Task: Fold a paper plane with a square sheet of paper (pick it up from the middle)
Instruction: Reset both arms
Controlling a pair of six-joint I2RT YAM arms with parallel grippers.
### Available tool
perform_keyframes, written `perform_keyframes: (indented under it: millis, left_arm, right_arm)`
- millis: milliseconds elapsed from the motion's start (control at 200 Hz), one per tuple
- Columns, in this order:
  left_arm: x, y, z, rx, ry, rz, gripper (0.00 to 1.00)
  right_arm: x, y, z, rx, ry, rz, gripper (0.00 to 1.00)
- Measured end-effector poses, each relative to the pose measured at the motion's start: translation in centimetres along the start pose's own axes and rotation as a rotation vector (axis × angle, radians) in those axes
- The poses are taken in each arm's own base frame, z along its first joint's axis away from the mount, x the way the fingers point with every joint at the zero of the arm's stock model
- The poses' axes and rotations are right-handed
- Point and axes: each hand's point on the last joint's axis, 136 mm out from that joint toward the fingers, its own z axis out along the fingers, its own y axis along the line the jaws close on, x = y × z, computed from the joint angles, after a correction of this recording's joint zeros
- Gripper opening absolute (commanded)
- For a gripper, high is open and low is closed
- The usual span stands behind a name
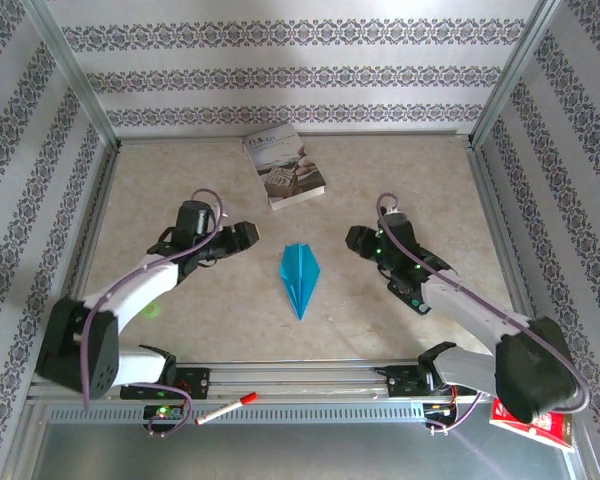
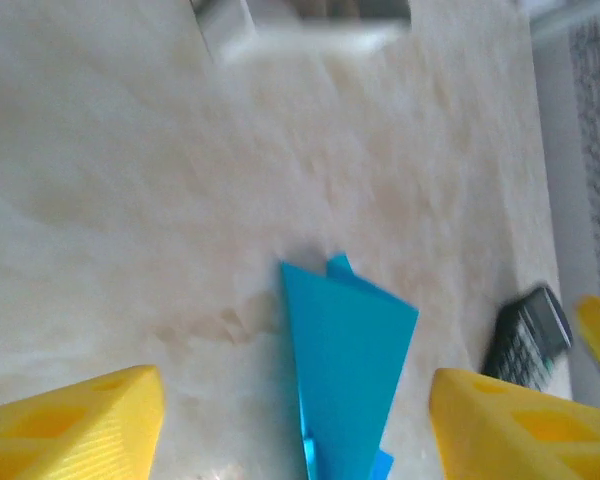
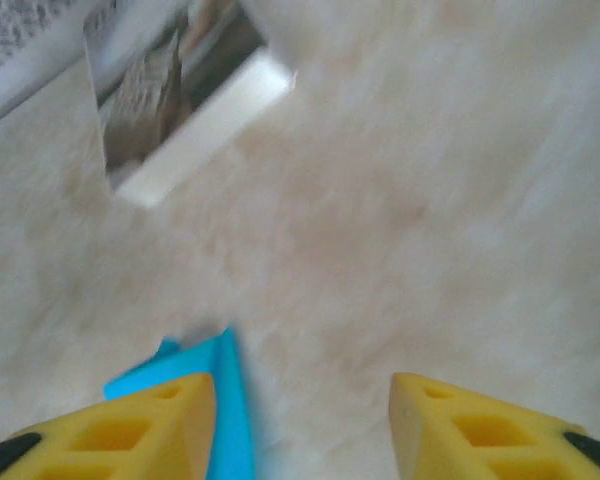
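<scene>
Since the slim teal-blue paper dart (image 1: 300, 278) lies flat on the beige table (image 1: 180, 190), between the two arms, nose towards the bases and tail towards the grey-white printed book (image 1: 284, 165), I judge the folding done and the step in hand to be getting clear of it cleanly. My left claw (image 2: 295, 385) stands wide, gripping nothing, with the dart on the table below the gap between its yellow fingers (image 2: 90, 425). My right claw (image 3: 302, 385) is also spread and empty, with both fingers well above the table and clear of the paper's edge. From above, both claws flank the dart without touching it. I would lift each arm straight up before swinging outward, the right one first. A sideways drag could catch a wing, and paper this light will skid or unfold at the slightest brush.
</scene>
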Motion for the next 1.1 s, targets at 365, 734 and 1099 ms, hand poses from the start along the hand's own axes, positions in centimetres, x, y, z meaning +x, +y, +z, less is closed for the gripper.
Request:
perform_keyframes:
  millis: [365, 734, 1099]
  left_arm:
    - [-8.6, 6.8, -8.5, -0.510, -0.491, 0.264, 1.00]
    - [-8.0, 16.8, -4.9, -0.773, -0.409, 0.451, 1.00]
    - [-7.3, 18.6, -1.8, -0.615, -0.477, 0.472, 1.00]
  right_arm:
    - [-9.0, -12.3, -4.7, 0.565, -0.283, -0.194, 0.98]
    - [-4.6, -19.1, -1.0, 0.643, -0.208, -0.284, 0.98]
    - [-7.8, -16.7, 2.0, 0.418, -0.336, -0.332, 0.98]
